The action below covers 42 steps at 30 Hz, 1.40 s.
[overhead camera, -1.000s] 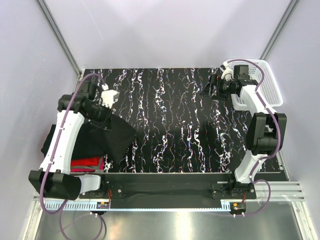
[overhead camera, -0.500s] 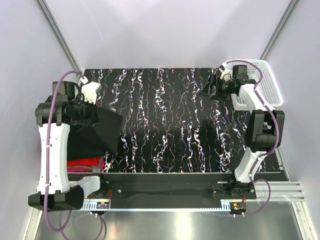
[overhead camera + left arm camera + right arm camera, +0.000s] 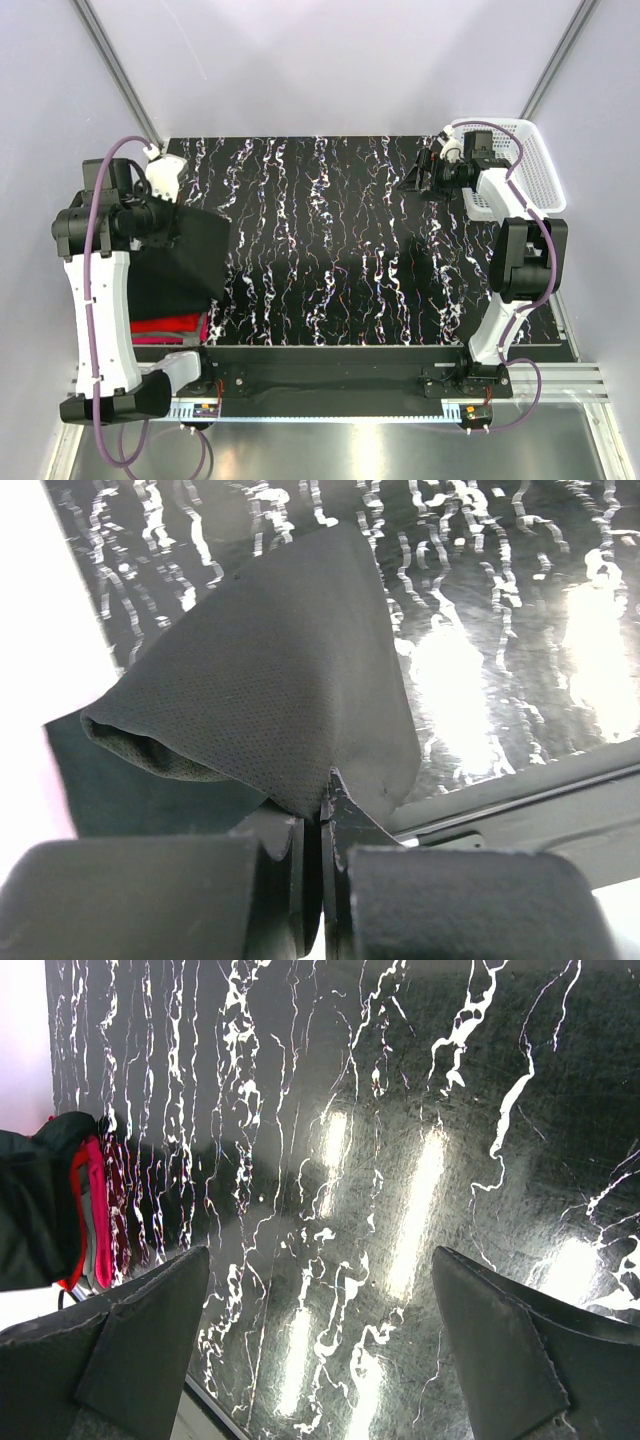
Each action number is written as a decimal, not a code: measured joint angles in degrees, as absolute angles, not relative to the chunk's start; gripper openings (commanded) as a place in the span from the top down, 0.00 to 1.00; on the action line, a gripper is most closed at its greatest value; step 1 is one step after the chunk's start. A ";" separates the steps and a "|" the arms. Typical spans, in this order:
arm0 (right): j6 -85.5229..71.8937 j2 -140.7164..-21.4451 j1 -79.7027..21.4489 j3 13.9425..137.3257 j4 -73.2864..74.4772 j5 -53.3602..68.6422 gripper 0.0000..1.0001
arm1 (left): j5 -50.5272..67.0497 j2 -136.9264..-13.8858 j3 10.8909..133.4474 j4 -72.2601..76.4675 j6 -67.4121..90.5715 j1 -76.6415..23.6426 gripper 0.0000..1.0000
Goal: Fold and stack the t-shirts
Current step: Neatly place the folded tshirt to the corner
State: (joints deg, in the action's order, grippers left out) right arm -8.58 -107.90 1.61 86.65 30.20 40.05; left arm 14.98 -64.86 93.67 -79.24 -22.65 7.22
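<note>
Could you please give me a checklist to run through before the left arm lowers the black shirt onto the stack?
1. Left hand shut on the black t-shirt: ok.
2. Black t-shirt held over the stacked t-shirts, red and pink showing: ok.
3. Black t-shirt folded neatly: cannot tell; it hangs bunched from the hand.
4. Stacked t-shirts squared up underneath: cannot tell, mostly hidden.
5. Right hand open and empty: ok.
6. Right hand far from the stack, beside the white mesh basket: ok.
</note>
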 measured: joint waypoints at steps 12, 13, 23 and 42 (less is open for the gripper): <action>-8.80 -107.90 1.61 86.52 29.58 40.05 0.00 | 12.78 -67.72 94.13 -79.24 -29.04 12.53 1.00; -8.82 -107.90 1.61 86.52 29.52 40.07 0.00 | 12.53 -67.96 94.11 -79.26 -29.78 13.21 1.00; -9.08 -107.90 1.61 85.78 28.38 40.07 0.00 | 10.76 -70.26 92.25 -79.24 -39.77 25.41 1.00; -9.45 -107.90 1.61 85.27 28.03 40.07 0.00 | 5.45 -81.52 89.95 -78.35 -46.28 31.14 1.00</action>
